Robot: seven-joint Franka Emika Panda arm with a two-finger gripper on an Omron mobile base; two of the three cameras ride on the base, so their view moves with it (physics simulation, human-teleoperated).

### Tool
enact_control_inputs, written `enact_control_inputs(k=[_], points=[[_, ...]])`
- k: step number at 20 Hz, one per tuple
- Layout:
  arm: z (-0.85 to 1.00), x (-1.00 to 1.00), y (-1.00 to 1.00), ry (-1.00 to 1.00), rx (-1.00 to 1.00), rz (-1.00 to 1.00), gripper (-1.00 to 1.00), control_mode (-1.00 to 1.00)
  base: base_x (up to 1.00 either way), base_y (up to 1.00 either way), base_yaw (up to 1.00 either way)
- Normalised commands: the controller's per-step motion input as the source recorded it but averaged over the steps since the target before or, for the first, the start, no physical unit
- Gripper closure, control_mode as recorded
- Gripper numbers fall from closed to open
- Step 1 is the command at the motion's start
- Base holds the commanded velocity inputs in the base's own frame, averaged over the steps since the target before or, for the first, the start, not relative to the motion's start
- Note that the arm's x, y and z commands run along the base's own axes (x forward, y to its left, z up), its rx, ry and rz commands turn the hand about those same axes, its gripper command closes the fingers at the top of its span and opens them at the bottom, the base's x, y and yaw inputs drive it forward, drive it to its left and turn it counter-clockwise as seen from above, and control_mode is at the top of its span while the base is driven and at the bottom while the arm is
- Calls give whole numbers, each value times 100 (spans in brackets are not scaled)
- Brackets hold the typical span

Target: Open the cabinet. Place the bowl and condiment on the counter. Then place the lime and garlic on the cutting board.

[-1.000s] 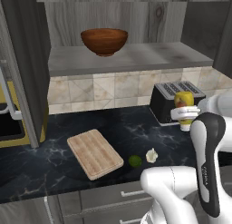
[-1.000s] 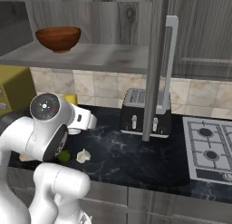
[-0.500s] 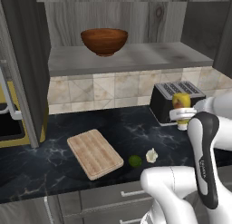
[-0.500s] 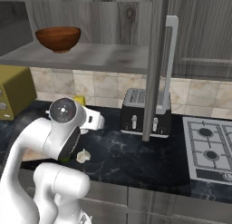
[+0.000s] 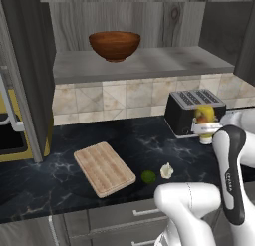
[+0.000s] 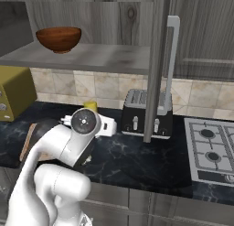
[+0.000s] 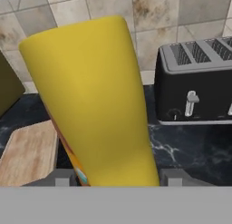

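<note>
Your end effector (image 5: 206, 124) is clamped on the condiment (image 7: 97, 105). In the hand view the yellow bottle stands between the two fingertips (image 7: 63, 177), one on each side of its lower body, with the red-orange label edge showing low on its left. In the left base view you see the bottle held in front of the toaster (image 5: 191, 110), above the counter (image 5: 60, 183); whether its base touches the worktop you cannot tell from here. In the right base view its yellow top pokes up just behind the wrist, left of the toaster.

The bowl (image 5: 114, 45) sits on the shelf of the cabinet (image 5: 149, 63), whose doors stand open; one door with its long silver handle (image 6: 170, 60) hangs edge-on in front of the toaster in the right base view.

The cutting board (image 5: 103, 168) lies bare on the counter, angled. The lime (image 5: 148, 177) rests just off its right corner, and the garlic (image 5: 166, 171) lies just right of the lime, both well apart from the end effector.
</note>
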Motion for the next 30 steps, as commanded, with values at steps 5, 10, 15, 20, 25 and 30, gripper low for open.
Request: enact_control_inputs(k=[5, 10, 15, 20, 25, 30], points=[[-34, 1, -30, -12, 0, 0, 100, -100, 0, 0, 0], [-31, 6, -24, -12, 0, 0, 100, -100, 0, 0, 0], [-22, 14, -20, -15, 2, 0, 100, -100, 0, 0, 0], [-7, 7, -36, -6, 4, 0, 100, -100, 0, 0, 0], [-5, 6, -46, 0, 2, 0, 100, -100, 0, 0, 0], [-8, 14, -32, 0, 0, 4, 100, -100, 0, 0, 0]])
